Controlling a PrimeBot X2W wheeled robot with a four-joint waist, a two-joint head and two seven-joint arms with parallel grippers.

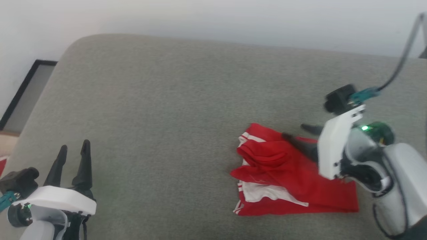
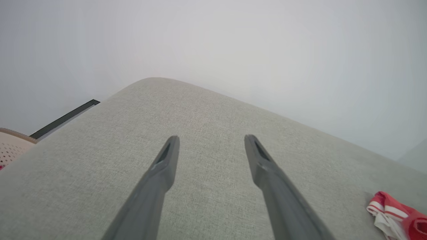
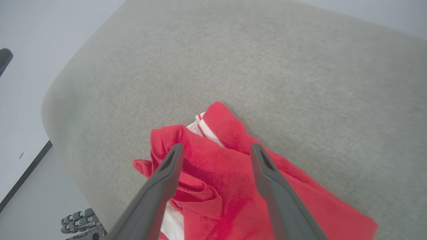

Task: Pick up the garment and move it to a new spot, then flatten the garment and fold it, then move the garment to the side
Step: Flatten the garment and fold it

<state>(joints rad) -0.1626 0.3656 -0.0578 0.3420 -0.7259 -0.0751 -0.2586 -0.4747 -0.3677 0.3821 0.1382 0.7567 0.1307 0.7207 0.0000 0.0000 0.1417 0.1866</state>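
The garment (image 1: 283, 173), a red T-shirt with white sleeve and striped trim, lies roughly folded on the grey cushion at the right. In the right wrist view the garment (image 3: 227, 173) bunches under the fingers. My right gripper (image 1: 297, 131) hovers open over its far right part, with nothing held; the right gripper (image 3: 215, 148) has its fingers spread above the red cloth. My left gripper (image 1: 74, 146) stands open at the lower left, far from the shirt. Over bare cushion, the left gripper (image 2: 210, 138) is empty, and a corner of the garment (image 2: 397, 215) shows at the right edge.
The grey upholstered cushion (image 1: 160, 110) spans the scene, with a rounded far-left corner. A black skirting strip runs along the foot of the wall at left. A beige perforated basket (image 2: 10, 148) sits off the cushion's left side. A wheeled base (image 3: 81, 223) shows below the cushion edge.
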